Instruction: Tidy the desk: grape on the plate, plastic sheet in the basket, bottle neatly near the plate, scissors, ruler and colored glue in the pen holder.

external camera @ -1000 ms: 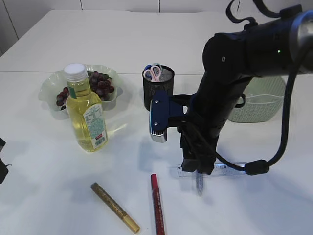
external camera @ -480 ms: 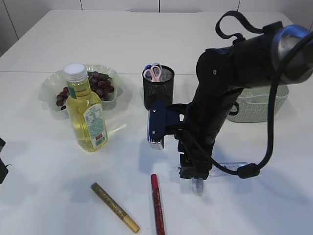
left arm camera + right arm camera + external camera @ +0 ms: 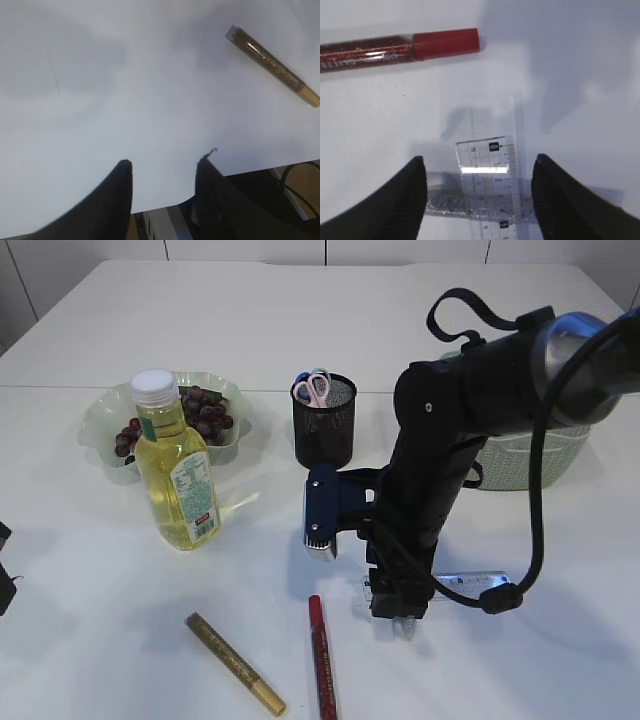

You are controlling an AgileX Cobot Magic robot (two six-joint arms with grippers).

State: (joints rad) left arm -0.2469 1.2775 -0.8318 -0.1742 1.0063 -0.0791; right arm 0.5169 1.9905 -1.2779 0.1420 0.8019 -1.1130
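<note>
Right gripper (image 3: 479, 197) spread wide over the clear ruler (image 3: 489, 180), nothing gripped.

Left to right in the exterior view: the bottle (image 3: 176, 472) stands upright before the plate (image 3: 100, 420) of grapes (image 3: 205, 412). The gold glue stick (image 3: 235, 664) lies diagonally, the red glue stick (image 3: 321, 660) with its long axis running toward the camera. The pen holder (image 3: 324, 422) contains the scissors (image 3: 314, 386). My left gripper (image 3: 162, 172) is half open over bare table (image 3: 125, 100), empty. The ruler lies flat, long axis left-right, its zero end between my right fingers (image 3: 400, 197); a silvery glitter stick (image 3: 450, 207) runs across beneath it.
</note>
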